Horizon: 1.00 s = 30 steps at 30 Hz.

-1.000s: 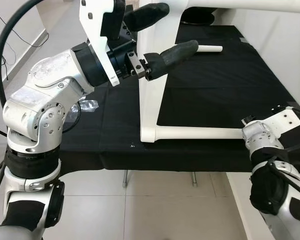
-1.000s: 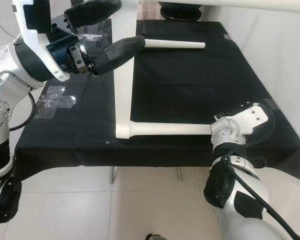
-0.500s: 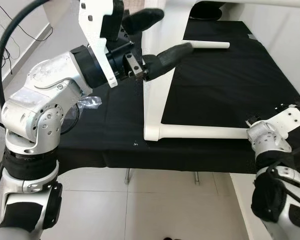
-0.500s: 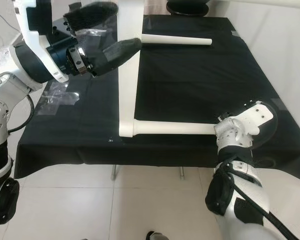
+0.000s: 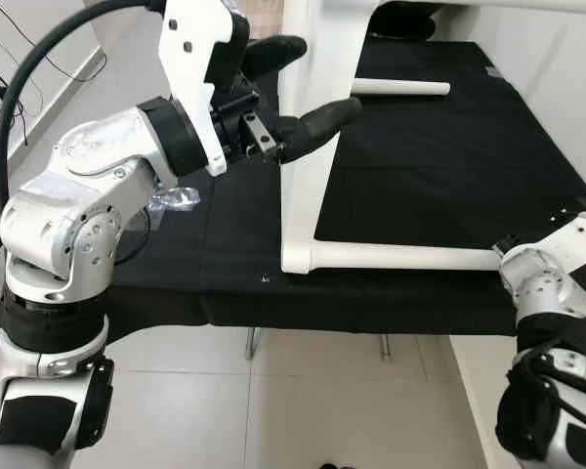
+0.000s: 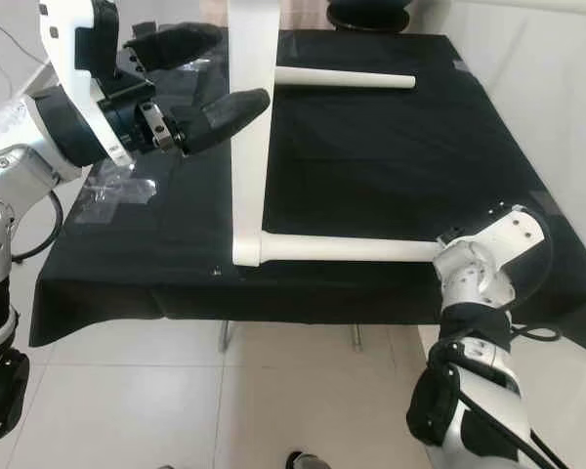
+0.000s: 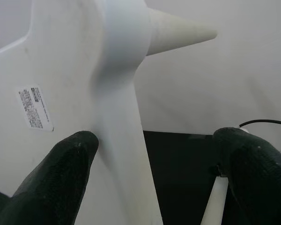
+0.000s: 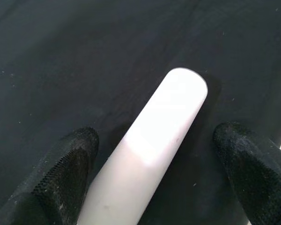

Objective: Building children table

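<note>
White children's table [image 5: 308, 137], small unreadable label [image 7: 33, 108], left gripper [image 5: 291, 88] astride

A white table leg [image 8: 154, 154] lies on black cloth [image 8: 61, 56] between spread fingers [image 8: 56, 180].

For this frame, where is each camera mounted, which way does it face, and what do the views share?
Left and right eye views: head stereo pair, looking down at the black-covered table with the white children's table on its side; both arms show.
Left wrist view: along the left gripper, open astride that table's underside.
Right wrist view: along the right gripper, open around a leg's end.
Shared: the white children's table.
</note>
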{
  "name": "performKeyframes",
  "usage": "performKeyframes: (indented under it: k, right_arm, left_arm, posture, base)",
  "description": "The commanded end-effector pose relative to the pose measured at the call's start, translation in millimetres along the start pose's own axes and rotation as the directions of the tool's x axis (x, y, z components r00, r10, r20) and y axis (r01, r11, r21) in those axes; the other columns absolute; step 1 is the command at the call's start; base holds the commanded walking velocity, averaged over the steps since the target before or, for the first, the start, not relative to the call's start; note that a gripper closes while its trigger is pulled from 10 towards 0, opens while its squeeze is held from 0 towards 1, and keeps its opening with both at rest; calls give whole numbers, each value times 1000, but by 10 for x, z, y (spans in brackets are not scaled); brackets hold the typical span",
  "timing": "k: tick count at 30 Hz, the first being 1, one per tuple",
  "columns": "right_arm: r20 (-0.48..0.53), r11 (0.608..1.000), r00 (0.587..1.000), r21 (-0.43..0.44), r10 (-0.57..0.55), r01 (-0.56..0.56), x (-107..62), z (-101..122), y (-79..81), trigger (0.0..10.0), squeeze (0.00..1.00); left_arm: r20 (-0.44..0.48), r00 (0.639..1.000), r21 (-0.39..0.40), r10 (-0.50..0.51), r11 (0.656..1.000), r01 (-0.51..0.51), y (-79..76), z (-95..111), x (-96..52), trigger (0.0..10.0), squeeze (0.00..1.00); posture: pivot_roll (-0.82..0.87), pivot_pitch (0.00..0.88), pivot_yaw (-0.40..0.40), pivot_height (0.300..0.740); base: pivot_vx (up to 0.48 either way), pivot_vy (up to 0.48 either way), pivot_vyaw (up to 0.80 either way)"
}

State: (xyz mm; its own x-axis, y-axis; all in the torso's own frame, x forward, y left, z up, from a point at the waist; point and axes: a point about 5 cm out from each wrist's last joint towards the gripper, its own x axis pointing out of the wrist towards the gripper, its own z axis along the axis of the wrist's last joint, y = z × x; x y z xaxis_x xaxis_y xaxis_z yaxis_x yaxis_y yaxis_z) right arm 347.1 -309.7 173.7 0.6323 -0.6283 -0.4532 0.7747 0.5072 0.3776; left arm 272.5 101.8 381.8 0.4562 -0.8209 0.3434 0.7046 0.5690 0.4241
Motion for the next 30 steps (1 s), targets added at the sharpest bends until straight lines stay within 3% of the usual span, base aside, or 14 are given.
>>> performKeyframes:
  k: [1, 14, 17, 20, 21, 23, 24, 25, 26, 27, 28, 29, 30]
  right_arm:
    - [5, 999, 999, -1, -33, 33, 14, 69, -126, 10000, 1000]
    - [34, 999, 998, -17, -50, 51, -85, 192, -339, 10000, 1000]
    - [91, 999, 996, -45, -20, 24, -231, 310, -360, 10000, 1000]
    - [206, 987, 976, -155, 69, -37, -421, 411, -258, 10000, 1000]
    - [206, 987, 976, -155, 69, -37, -421, 411, -258, 10000, 1000]
    - [243, 971, 957, -212, 160, -108, -530, 423, -145, 10000, 1000]
    - [260, 945, 933, -275, 249, -176, -592, 404, -56, 10000, 1000]
    - [260, 945, 933, -275, 249, -176, -592, 404, -56, 10000, 1000]
    - [279, 904, 893, -349, 353, -247, -669, 374, 43, 10000, 329]
    - [287, 842, 838, -435, 465, -318, -755, 332, 151, 10000, 0]
    - [287, 842, 838, -435, 465, -318, -755, 332, 151, 10000, 0]
    - [290, 771, 776, -524, 561, -361, -846, 283, 257, 10000, 0]
    - [287, 725, 737, -575, 612, -378, -900, 251, 315, 10000, 0]
  left_arm:
    - [-13, 1000, 19, -12, 1000, 12, -8, 5, 13, 10000, 0]
    - [-20, 1000, 20, -17, 1000, 17, -23, -16, 4, 10000, 0]
    - [-15, 999, 11, -33, 999, 33, -39, -25, 0, 10000, 0]
    - [-7, 999, 2, -46, 999, 46, -42, -22, 1, 10000, 0]
    - [-7, 999, 2, -46, 999, 46, -42, -22, 1, 10000, 0]
    - [2, 998, -5, -58, 998, 58, -45, -15, 2, 10000, 0]
    - [8, 998, -7, -64, 998, 64, -48, -6, 4, 10000, 0]
    - [8, 998, -7, -64, 998, 64, -48, -6, 4, 10000, 0]
    - [20, 997, -9, -69, 998, 69, -51, 16, 3, 10000, 0]
    - [33, 997, -7, -66, 998, 66, -20, 58, -6, 10000, 0]
    - [33, 997, -7, -66, 998, 66, -20, 58, -6, 10000, 0]
    - [49, 997, -1, -54, 999, 54, 56, 133, -24, 10000, 0]
    - [60, 997, 4, -45, 999, 44, 110, 187, -39, 10000, 0]
  posture:
    - [-38, 179, -46, 740]
    - [-42, 179, -42, 740]
    - [-54, 175, -35, 740]
    - [-58, 172, -31, 740]
    - [-58, 172, -31, 740]
    - [-63, 169, -28, 740]
    - [-67, 167, -25, 740]
    - [-67, 167, -25, 740]
    - [-68, 166, -24, 740]
    - [-65, 159, -22, 740]
    - [-65, 159, -22, 740]
    - [-64, 153, -21, 740]
    - [-64, 153, -21, 740]
  base:
    - [0, 0, 0]
    - [0, 0, 0]
    - [0, 0, 0]
    - [0, 0, 0]
    - [0, 0, 0]
    - [0, 0, 0]
    - [0, 0, 0]
    - [0, 0, 0]
    - [0, 0, 0]
    - [0, 0, 0]
    - [0, 0, 0]
    - [0, 0, 0]
    - [0, 0, 0]
